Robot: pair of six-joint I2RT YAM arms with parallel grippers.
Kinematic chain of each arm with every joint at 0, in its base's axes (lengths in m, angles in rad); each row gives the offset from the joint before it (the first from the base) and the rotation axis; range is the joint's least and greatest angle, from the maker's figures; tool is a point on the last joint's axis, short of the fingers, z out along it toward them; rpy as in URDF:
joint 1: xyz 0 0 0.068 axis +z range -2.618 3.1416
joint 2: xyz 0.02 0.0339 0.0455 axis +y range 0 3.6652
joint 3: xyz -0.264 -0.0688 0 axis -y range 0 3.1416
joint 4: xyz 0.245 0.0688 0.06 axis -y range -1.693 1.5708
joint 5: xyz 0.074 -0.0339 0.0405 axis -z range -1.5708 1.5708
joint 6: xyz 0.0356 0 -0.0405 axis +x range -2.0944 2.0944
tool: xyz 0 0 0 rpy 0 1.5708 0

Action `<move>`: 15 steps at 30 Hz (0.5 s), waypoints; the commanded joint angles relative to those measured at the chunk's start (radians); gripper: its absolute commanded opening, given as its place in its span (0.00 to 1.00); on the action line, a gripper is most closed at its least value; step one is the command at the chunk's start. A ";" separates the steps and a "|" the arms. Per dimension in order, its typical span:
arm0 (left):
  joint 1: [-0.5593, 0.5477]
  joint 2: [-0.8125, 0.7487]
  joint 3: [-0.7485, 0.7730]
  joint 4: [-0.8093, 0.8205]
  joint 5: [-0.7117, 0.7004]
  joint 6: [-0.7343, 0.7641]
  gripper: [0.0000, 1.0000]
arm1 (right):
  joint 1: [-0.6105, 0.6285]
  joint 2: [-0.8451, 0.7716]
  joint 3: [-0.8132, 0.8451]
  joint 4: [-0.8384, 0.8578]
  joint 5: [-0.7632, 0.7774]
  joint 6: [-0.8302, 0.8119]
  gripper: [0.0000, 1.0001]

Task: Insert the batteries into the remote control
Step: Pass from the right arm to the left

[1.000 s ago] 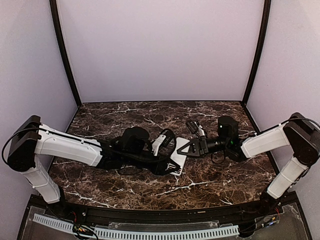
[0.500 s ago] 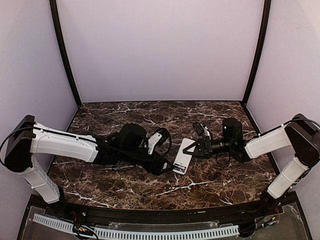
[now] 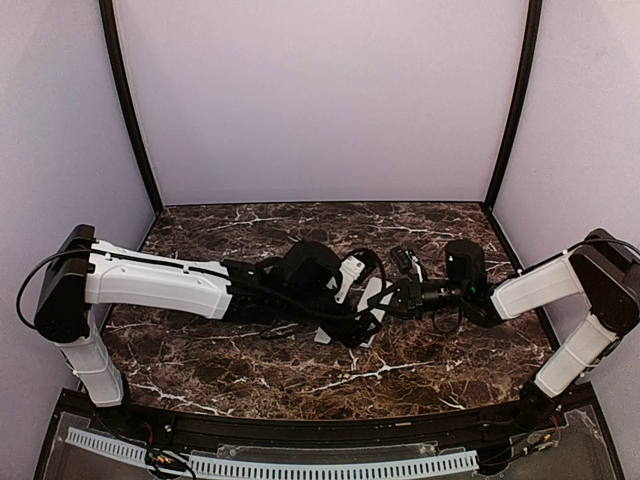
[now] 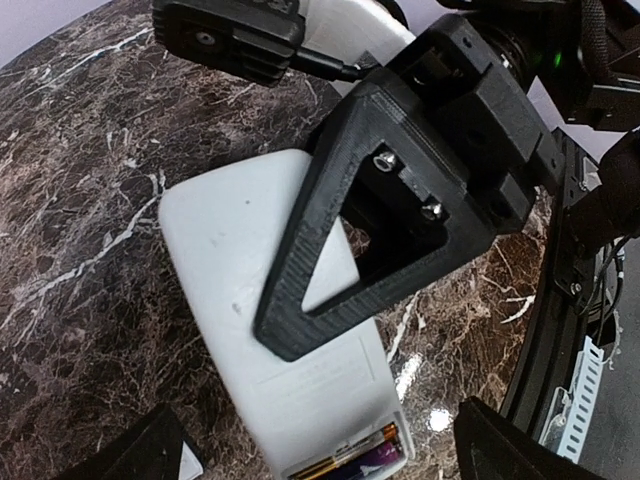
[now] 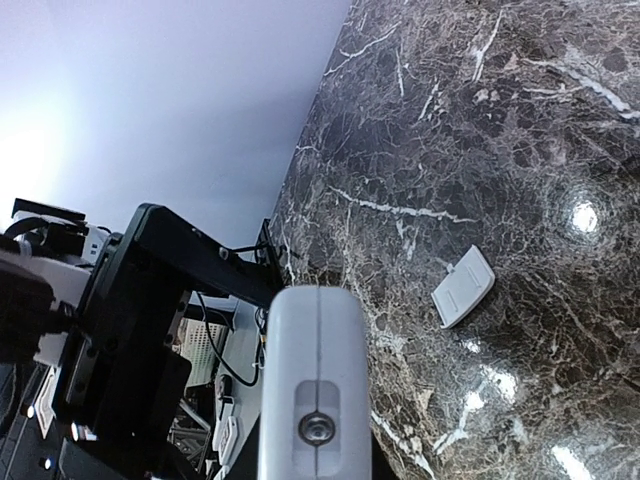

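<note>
Hanging wide open, the left tool [image 4: 325, 448] holds nothing, its fingertips spread to either side of the remote control [image 4: 225, 250], which sits back-up just beneath it near the middle of the worktop [image 4: 80, 200]. At the remote's 6 o'clock end in the left wrist view the bay is uncovered, and the batteries [image 4: 350, 464] show inside as gold and purple ends. The right tool [image 3: 393, 297] is clamped on the remote from 1 o'clock, one black finger flat across its back. Seating the batteries looks like the step in hand: press straight down over the bay, gently, so the remote is not levered out of that clamp. Only the left wrist view reveals the batteries; the overhead view shows none of them. The right wrist view alone shows the loose white cover [image 5: 463, 287] clearly, at 3 o'clock on bare marble.
</note>
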 commanded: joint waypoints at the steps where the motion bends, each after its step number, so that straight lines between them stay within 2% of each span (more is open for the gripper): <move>1: -0.027 0.077 0.092 -0.124 -0.077 -0.002 0.96 | 0.004 -0.043 -0.020 0.013 0.044 0.005 0.00; 8: -0.041 0.188 0.195 -0.209 -0.144 -0.027 0.93 | 0.013 -0.061 -0.038 0.015 0.074 0.019 0.00; 15: -0.041 0.219 0.231 -0.250 -0.133 0.009 0.73 | 0.016 -0.065 -0.066 0.022 0.086 0.029 0.00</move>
